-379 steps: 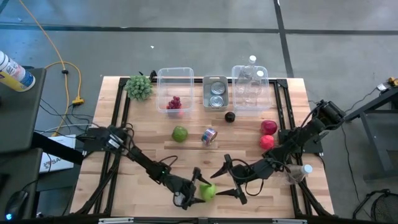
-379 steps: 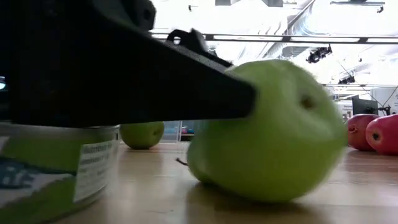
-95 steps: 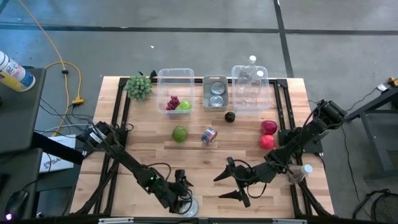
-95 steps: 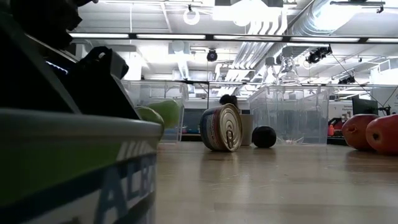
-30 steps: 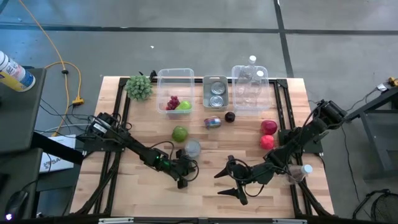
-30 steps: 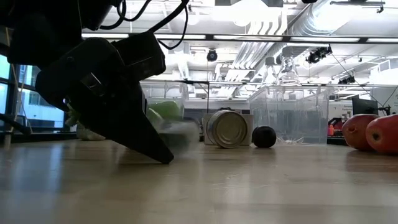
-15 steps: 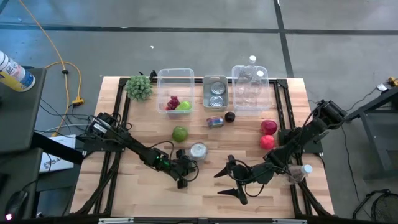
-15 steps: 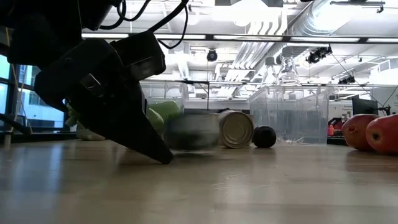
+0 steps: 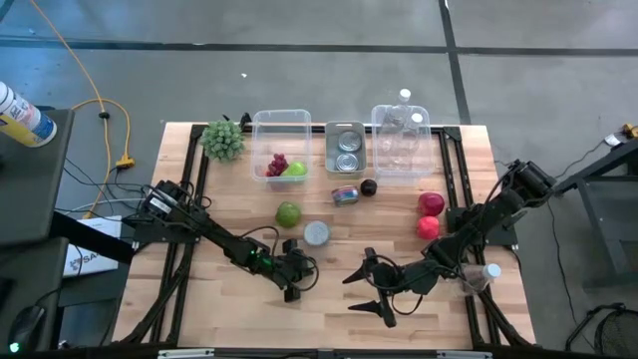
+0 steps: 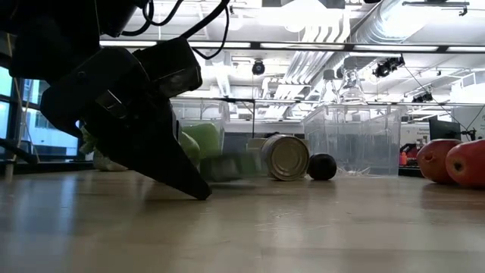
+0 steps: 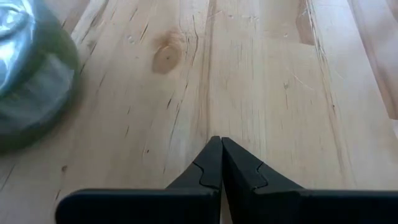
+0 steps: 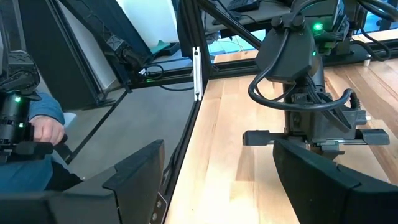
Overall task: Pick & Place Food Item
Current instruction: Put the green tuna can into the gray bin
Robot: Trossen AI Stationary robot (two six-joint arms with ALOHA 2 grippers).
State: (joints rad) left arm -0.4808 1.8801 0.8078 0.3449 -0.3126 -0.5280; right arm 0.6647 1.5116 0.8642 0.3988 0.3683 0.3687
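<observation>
Your surface (image 9: pixel 249 309) is pale wood planks on a black frame, standing on grey concrete floor (image 9: pixel 299 60). The low view shows a hall with ceiling strip lights behind it; the right wrist view catches a person's hand (image 12: pixel 46 129) off to the side.

Count on the surface: two clear bins (image 9: pixel 280 124) and a metal tray, one bin with grapes (image 9: pixel 277 162) and a green fruit (image 9: pixel 296 169), the tray with two cans (image 9: pixel 348 150), and one bin with clear bottles. Loose: one green apple (image 9: pixel 288 213), two cans — a silver-topped can (image 9: pixel 316 233) just beside the apple and a can on its side (image 9: pixel 345 194) — one dark ball (image 9: pixel 369 186), two red fruits (image 9: pixel 430 203), one leafy green bunch (image 9: pixel 223 140).

Left pincer (image 9: pixel 295 282) is closed tight on nothing, tips down on bare wood near the silver-topped can. Right pincer (image 9: pixel 367 291) stands wide, empty, near the front edge.
</observation>
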